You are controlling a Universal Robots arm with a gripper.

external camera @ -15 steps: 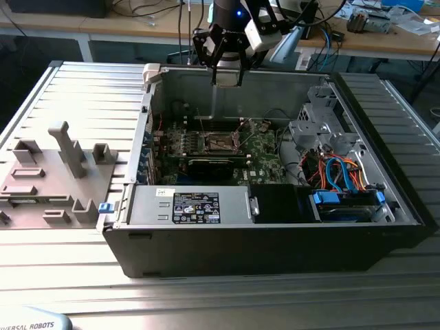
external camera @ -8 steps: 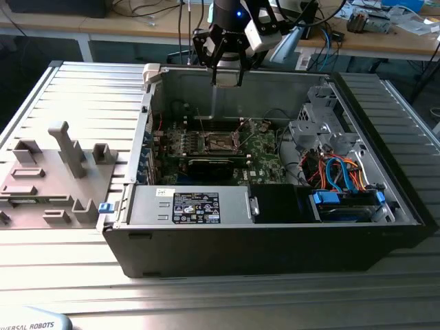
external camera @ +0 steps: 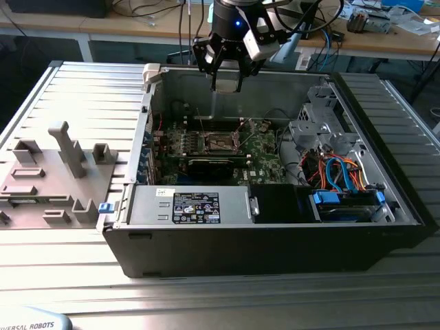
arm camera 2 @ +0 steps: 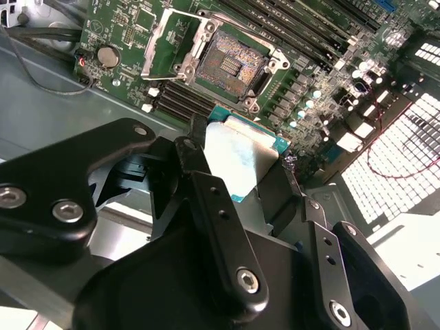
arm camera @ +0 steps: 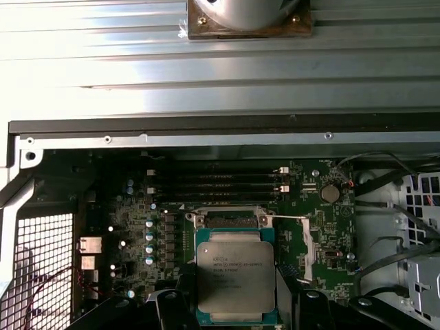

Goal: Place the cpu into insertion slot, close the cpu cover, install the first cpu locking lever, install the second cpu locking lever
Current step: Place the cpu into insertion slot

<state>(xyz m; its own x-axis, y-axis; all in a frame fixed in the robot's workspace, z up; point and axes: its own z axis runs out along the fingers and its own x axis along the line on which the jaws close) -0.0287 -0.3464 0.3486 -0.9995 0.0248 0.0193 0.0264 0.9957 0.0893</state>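
Claw: the claw is hanging above the open computer case, and its black fingers are pinching the cpu by two opposite edges.
Cpu position: it is being held in the air, clear of the board, over the part of the case nearest the bench's far edge. In the first wrist view the cpu is sitting in front of the insertion slot and hiding most of it.
Cpu look: it is showing as a flat square with a dull silver-grey metal top on a green-edged base.
Cpu writing: several lines of small dark print are running across the metal top in the first wrist view.
Insertion slot: in the second wrist view the insertion slot is lying open and bare, a dark square grid inside a silvery rim, with green circuit board around it.
Cpu cover: the cpu cover is standing tilted up from one side of the slot, with its square opening showing.
Bench: the ribbed metal bench is carrying the case across its middle and toward its edge on the exterior view's right.
Labels: a dark sticker with pale print and a small white label are sitting on the silver box along the case's near wall. A pale plate with lettering is showing at the bench's near corner on the exterior view's left.
Fixture: a grey moulded tray is lying by the bench's edge on the exterior view's left, just beside the case.
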